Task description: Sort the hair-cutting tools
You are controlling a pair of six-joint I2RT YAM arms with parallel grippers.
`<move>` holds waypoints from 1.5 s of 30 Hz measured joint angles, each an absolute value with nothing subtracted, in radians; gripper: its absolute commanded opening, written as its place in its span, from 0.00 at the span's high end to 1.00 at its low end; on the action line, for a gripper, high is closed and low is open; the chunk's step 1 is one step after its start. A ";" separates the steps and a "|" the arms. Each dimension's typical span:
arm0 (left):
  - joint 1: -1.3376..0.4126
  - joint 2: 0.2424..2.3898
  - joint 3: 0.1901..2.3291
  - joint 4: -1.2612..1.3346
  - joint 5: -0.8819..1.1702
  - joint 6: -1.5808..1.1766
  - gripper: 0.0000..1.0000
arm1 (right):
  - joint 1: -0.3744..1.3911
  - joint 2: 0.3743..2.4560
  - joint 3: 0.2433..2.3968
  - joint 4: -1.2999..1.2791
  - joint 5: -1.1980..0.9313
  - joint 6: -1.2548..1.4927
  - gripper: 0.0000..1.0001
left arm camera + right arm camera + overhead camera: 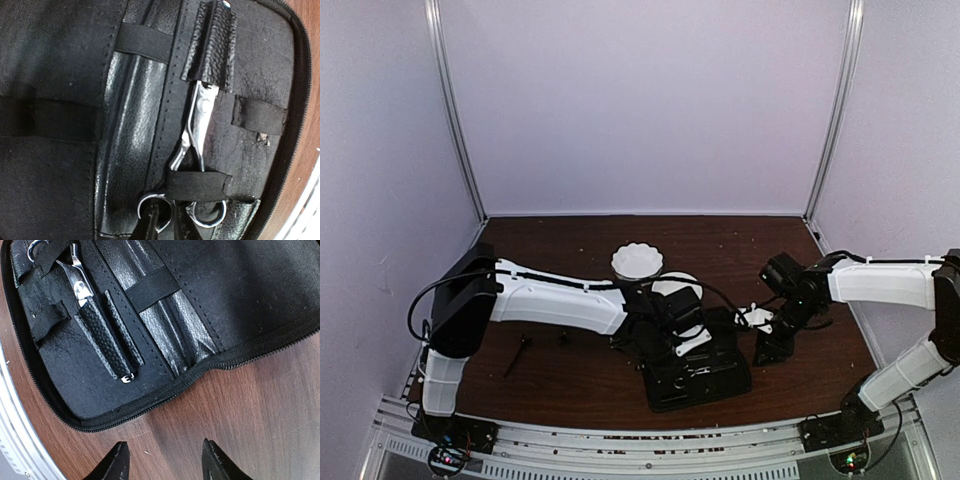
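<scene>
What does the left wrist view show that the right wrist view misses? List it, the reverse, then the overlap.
Only left wrist: both finger rings of the scissors, past an elastic strap. Only right wrist: the open, empty right gripper over the table. Both: the open black case and the scissors' blades in a leather sheath.

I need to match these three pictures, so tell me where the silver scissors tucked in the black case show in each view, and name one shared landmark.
Left wrist: the scissors lie right of centre, tips up in the textured sheath, rings at the bottom edge.
Right wrist: scissors upper left, tips down-right in that sheath.
Top external: small but visible inside the black case, near edge, centre.
Shared landmark: the case.
</scene>
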State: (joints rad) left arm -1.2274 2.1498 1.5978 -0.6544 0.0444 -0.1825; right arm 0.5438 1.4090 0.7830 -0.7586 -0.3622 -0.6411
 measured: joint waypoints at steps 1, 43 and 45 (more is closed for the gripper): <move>-1.227 2.150 1.598 -0.654 0.044 -0.183 0.84 | 0.544 1.409 0.783 -0.759 -0.362 -0.641 0.49; -0.891 1.909 1.480 -0.751 -0.262 -0.351 0.51 | 0.486 1.065 0.737 -0.540 -0.142 -0.526 0.44; -0.899 1.963 1.498 -0.757 -0.247 -0.371 0.52 | 0.481 1.068 0.722 -0.541 -0.157 -0.522 0.44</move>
